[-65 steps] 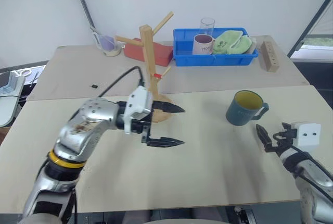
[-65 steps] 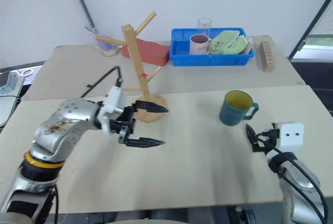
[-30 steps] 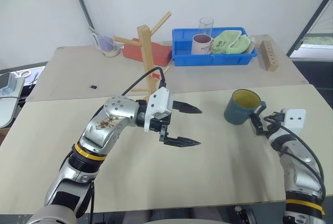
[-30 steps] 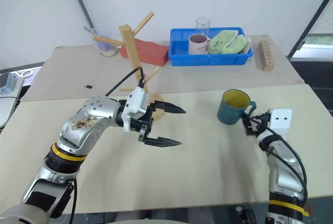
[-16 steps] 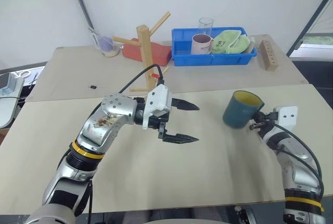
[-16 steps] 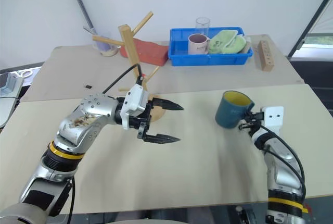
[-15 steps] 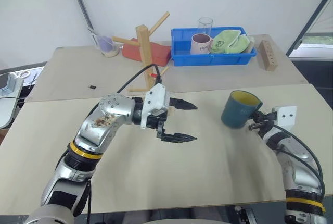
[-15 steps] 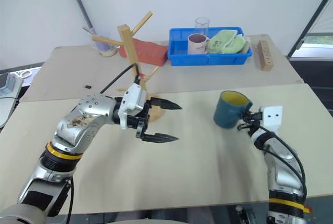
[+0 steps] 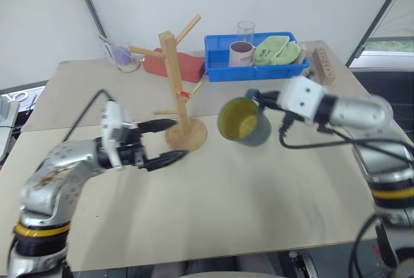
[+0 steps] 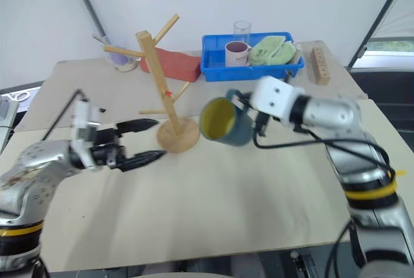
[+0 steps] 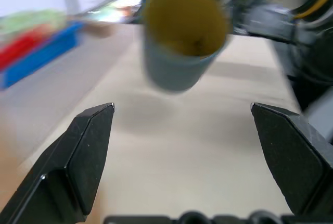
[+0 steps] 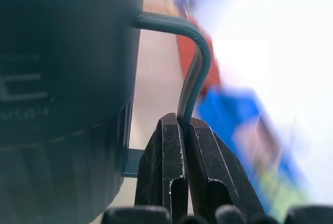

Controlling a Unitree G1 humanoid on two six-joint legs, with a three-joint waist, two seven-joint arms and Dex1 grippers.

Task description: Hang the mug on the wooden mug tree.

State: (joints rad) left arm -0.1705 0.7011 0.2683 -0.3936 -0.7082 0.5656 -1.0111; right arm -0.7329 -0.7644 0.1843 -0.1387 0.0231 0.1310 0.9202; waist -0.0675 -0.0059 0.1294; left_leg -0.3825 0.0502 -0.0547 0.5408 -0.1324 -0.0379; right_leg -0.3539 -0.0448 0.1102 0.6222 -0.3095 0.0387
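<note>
The teal mug (image 9: 242,121) with its yellow inside hangs in the air, tipped on its side with the mouth facing left toward the wooden mug tree (image 9: 174,77). My right gripper (image 9: 262,99) is shut on the mug's thin loop handle (image 12: 193,62), as the right wrist view shows from close up. The tree stands upright on its round base (image 9: 186,134), just left of the mug. My left gripper (image 9: 165,140) is open beside the base, on its left, with nothing between its fingers (image 11: 78,166). It faces the mug (image 11: 182,31).
At the back, a blue bin (image 9: 255,71) holds a pinkish mug (image 9: 240,53), a clear glass (image 9: 245,31) and green cloth. A red block (image 9: 171,66) lies behind the tree. A wooden block with holes (image 9: 321,66) sits at the back right.
My right gripper shut on the mug's handle, lifted the mug off the table and carried it left toward the tree, rolling it onto its side. The left arm drew back to the left.
</note>
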